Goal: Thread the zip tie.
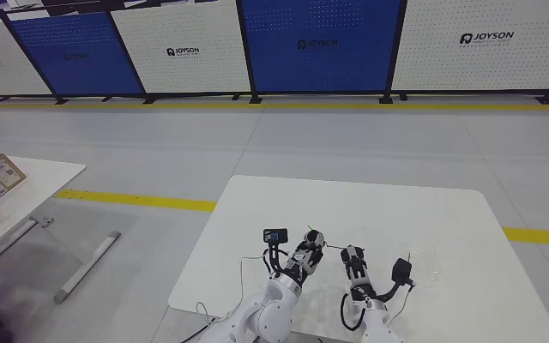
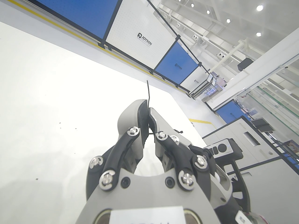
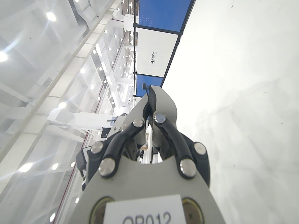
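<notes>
Top view: the zip tie [image 1: 332, 246] is a faint thin line between the left hand [image 1: 315, 239] and the right hand [image 1: 349, 254], around the middle of the worktop. Its ends are too small to make out.

Left wrist view: the left hand [image 2: 148, 108] pinches the zip tie [image 2: 148, 89], and the strap rises past the fingertips.

Right wrist view: the right hand [image 3: 149, 94] is clamped on the zip tie [image 3: 145, 86]. A short end pokes out, and the rest is hidden between the fingers.

Table [image 1: 257, 223]: white top, rectangular, rounded corners, standing on a pale grey floor [image 1: 171, 146] crossed by a yellow line [image 1: 137, 200] that passes behind the table.
Lying on top: scattered dark specks [image 2: 59, 122], well apart from one another.
</notes>
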Available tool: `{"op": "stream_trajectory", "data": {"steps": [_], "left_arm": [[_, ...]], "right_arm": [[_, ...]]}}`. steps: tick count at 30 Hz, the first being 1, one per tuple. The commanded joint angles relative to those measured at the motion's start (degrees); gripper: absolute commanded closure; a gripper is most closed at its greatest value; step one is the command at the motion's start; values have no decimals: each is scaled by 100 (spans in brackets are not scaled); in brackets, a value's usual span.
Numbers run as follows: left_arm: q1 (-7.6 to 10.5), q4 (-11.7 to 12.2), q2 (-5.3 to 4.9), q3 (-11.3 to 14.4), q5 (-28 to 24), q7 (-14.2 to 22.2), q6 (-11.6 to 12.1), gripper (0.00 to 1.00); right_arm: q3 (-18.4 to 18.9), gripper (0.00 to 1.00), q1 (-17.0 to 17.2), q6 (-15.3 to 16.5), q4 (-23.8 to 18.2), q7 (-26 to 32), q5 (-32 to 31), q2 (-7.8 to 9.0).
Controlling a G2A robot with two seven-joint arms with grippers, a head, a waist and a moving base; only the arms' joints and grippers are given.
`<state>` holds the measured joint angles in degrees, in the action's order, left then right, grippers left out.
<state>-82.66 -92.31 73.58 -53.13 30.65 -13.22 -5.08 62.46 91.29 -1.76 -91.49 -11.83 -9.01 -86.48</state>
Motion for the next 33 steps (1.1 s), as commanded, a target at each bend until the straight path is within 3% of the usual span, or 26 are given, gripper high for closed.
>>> {"op": "stream_trajectory", "data": {"steps": [1, 8, 33], "left_arm": [[0, 0, 0, 0, 0, 0, 0, 100], [0, 0, 0, 0, 0, 0, 0, 100], [0, 0, 0, 0, 0, 0, 0, 100]], "right_arm": [[7, 100, 21, 28, -14, -32, -3, 0], [58, 100, 103, 117, -77, -41, 4, 9], [12, 100, -4, -12, -6, 166, 101, -9]]}}
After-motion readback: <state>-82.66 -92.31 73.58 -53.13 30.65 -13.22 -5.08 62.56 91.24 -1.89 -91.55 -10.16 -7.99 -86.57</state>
